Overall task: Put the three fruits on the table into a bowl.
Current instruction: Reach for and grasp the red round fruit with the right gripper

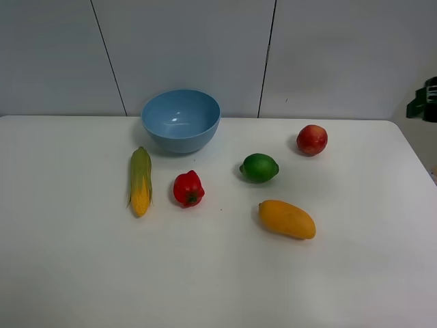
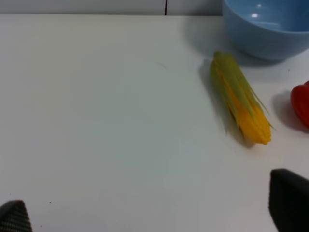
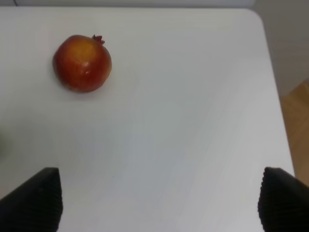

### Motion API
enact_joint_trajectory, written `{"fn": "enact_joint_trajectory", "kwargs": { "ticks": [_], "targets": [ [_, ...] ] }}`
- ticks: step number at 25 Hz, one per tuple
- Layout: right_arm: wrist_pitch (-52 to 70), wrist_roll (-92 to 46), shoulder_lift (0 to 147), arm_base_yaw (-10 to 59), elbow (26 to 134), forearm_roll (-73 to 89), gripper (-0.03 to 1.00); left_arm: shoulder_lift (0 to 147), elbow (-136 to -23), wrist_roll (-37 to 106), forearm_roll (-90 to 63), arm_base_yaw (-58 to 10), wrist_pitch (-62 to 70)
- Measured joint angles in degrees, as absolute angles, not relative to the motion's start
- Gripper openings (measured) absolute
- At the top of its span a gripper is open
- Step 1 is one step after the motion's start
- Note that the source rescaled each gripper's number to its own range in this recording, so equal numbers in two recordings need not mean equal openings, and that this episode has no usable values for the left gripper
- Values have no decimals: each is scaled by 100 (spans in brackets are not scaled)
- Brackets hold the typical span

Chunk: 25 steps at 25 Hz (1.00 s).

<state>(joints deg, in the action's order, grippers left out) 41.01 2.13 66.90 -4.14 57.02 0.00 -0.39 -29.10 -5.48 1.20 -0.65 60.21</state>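
On the white table point(image 1: 75, 273) the light blue bowl point(image 1: 181, 120) stands at the back, left of middle, and is empty. The red-yellow apple-like fruit point(image 1: 312, 139) sits at the back right, the green lime point(image 1: 259, 167) near the middle, and the orange-yellow mango point(image 1: 287, 219) in front of the lime. Only the tip of my right gripper shows at the right edge of the exterior high view. My left gripper point(image 2: 154, 212) is open and empty above bare table, near the corn cob point(image 2: 240, 98) and the bowl point(image 2: 266, 26). My right gripper point(image 3: 159, 198) is open and empty, short of the apple-like fruit point(image 3: 82, 63).
A yellow-green corn cob point(image 1: 141, 181) and a small red bell pepper point(image 1: 188, 189) lie in front of the bowl; the pepper's edge point(image 2: 301, 104) shows in the left wrist view. The table's right edge and rounded back corner point(image 3: 258, 19) are near the right gripper.
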Motion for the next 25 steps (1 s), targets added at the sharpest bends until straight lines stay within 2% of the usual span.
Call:
{"fn": "enact_joint_trajectory", "kwargs": {
  "ticks": [3,4,7,8,9,12,17,18,25],
  "targets": [
    [3698,213,7790,-414,6163,0,47,-39,-2910,-548,120,-65,6021],
    [3528,213,8098,-414,6302,0,53,-39,-2910,-548,120,-65,6021],
    [3081,213,8887,-414,6656,85,83,-39,-2910,-548,120,-65,6021],
    [2891,213,9228,-414,6760,187,91,-39,-2910,-548,120,-65,6021],
    [2764,213,9517,-401,6839,283,94,-39,-2910,-548,120,-65,6021],
    [2466,175,10302,-270,7161,497,98,-39,-2910,-548,120,-65,6021],
    [2402,50,11413,53,7838,609,99,-39,-2910,-548,120,-65,6021],
    [2417,0,11886,220,8240,662,99,-39,-2910,-548,120,-65,6021],
    [2651,44,12850,578,9064,772,100,-39,-2910,-548,120,-65,6021]
  ]
}}
